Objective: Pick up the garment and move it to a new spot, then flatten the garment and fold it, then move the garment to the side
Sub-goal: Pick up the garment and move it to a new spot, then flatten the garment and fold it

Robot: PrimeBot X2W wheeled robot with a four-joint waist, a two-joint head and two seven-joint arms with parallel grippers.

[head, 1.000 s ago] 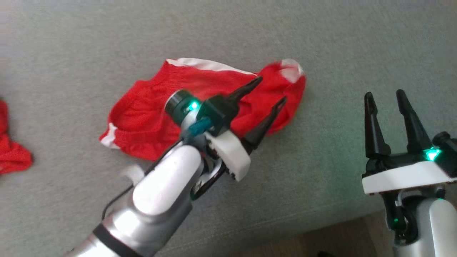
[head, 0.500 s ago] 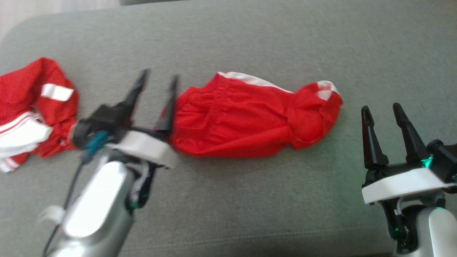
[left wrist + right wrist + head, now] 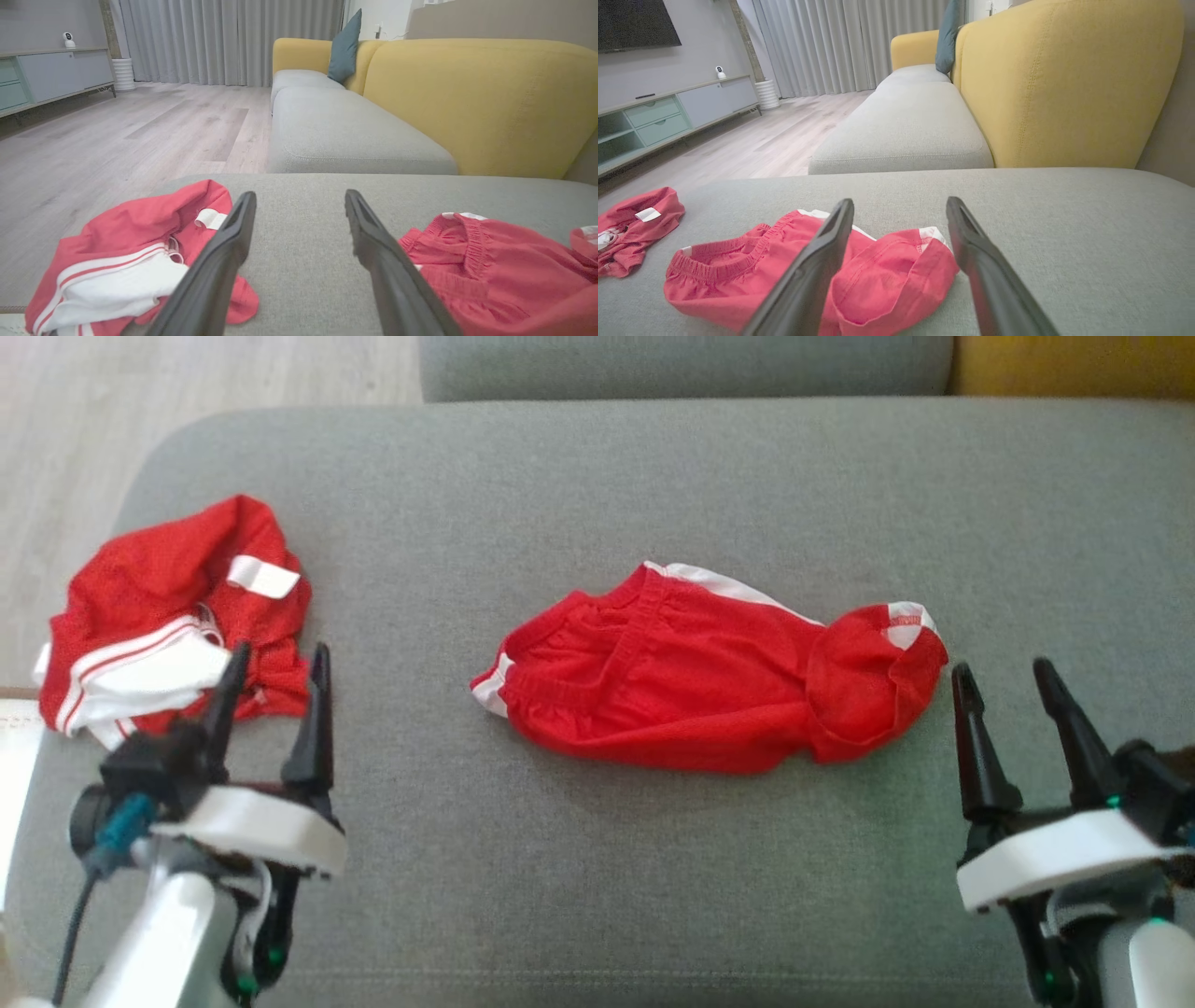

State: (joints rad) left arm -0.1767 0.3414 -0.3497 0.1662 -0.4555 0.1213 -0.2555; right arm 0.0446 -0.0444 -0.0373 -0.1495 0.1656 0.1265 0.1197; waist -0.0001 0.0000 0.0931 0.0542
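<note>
Red shorts [image 3: 700,695] lie mid sofa seat [image 3: 597,476], a red-and-white jersey [image 3: 159,616] at its left edge. Jaws released, empty, on the left gripper [image 3: 280,651] and right gripper [image 3: 1001,665].

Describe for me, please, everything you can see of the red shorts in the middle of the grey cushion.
The red shorts are thin mesh-looking fabric with an elastic gathered waistband and white side stripes. They lie loosely folded on the grey cushion, waistband towards the robot's left, a leg end bunched at the right. Nothing else touches them.
</note>
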